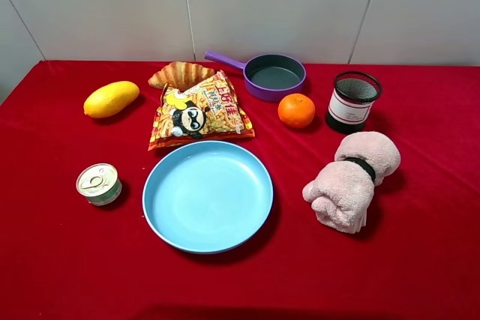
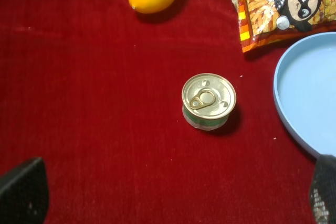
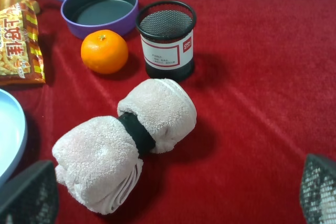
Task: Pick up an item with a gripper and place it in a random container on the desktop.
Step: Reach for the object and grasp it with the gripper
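The snack bag (image 1: 199, 114) lies flat on the red desktop (image 1: 420, 260), just behind the light-blue plate (image 1: 208, 196), which holds nothing. The bag also shows in the left wrist view (image 2: 283, 3) and the right wrist view (image 3: 18, 40), and so does the plate's rim (image 2: 310, 93) (image 3: 8, 129). Neither arm shows in the high view. My left gripper (image 2: 173, 195) is open and holds nothing, above a small tin can. My right gripper (image 3: 172, 192) is open and holds nothing, above a rolled pink towel.
Left: a yellow mango (image 1: 111, 99) and a tin can (image 1: 98, 183). Behind the bag: a croissant (image 1: 180, 74) and a purple pan (image 1: 274, 76). Right: an orange (image 1: 296, 110), a black mesh cup (image 1: 352, 101) and a pink towel roll (image 1: 351, 179).
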Robot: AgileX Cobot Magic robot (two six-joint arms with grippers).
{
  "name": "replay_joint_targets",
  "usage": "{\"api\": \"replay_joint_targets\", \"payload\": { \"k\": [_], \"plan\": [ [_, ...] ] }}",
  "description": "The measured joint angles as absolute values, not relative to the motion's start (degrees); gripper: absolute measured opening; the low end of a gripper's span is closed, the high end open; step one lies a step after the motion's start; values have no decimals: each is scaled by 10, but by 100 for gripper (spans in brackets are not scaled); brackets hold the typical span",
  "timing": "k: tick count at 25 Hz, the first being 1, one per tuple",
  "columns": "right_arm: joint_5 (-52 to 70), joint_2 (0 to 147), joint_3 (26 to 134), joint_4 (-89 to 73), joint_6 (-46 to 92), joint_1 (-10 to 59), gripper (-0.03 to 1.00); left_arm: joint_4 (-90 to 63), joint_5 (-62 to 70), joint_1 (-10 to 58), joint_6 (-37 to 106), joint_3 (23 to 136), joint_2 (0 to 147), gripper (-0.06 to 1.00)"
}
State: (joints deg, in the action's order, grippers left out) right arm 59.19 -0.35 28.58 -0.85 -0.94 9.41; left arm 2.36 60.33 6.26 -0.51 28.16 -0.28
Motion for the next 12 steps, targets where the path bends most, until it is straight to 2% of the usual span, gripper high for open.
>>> {"api": "replay_joint_targets", "payload": {
  "k": [7,12],
  "plan": [
    [576,-1,297,-13,-9,94,69,24,603,63,-5,282,-3,99],
    [572,52,325,-15,-5,94,69,24,603,63,-5,282,-3,99]
  ]
}}
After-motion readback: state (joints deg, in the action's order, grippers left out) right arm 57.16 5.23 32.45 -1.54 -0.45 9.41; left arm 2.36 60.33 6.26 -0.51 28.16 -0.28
